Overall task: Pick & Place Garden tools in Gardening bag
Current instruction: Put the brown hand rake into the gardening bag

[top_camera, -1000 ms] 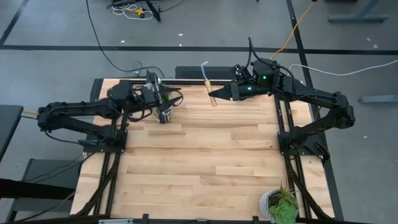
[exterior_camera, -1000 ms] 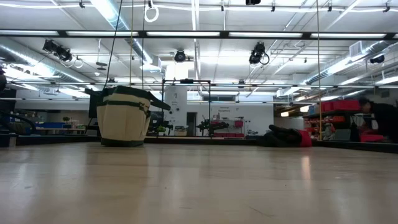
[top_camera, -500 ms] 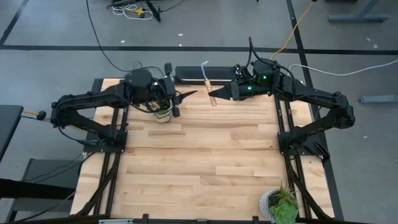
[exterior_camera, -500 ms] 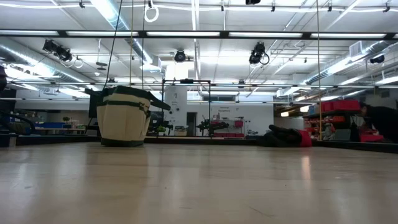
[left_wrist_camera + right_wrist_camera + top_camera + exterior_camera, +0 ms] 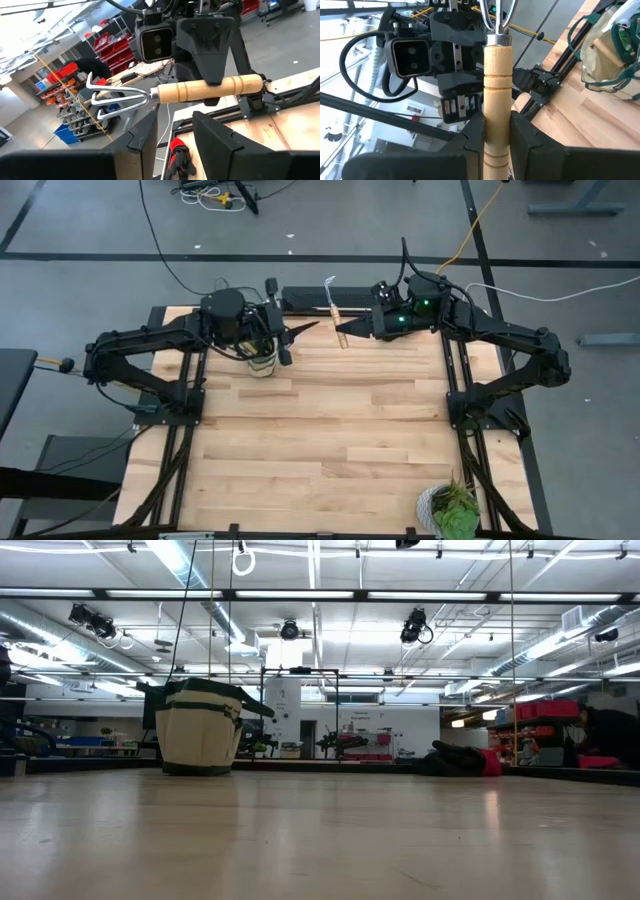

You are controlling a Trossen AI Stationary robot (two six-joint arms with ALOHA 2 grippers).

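Right wrist view: fingers (image 5: 497, 132) clamped on rake handle (image 5: 497, 90); left fingers (image 5: 172, 142) seemingly apart.

In the right wrist view, the wooden-handled metal-tined mini rake (image 5: 497, 85) loses its tines past the frame edge; the beige canvas gardening bag (image 5: 615, 47) is cropped.

One rake (image 5: 333, 310) held up at twelve o'clock, one canvas bag (image 5: 199, 726), one pair of gloves (image 5: 462, 760), one potted plant (image 5: 450, 509), two arms.
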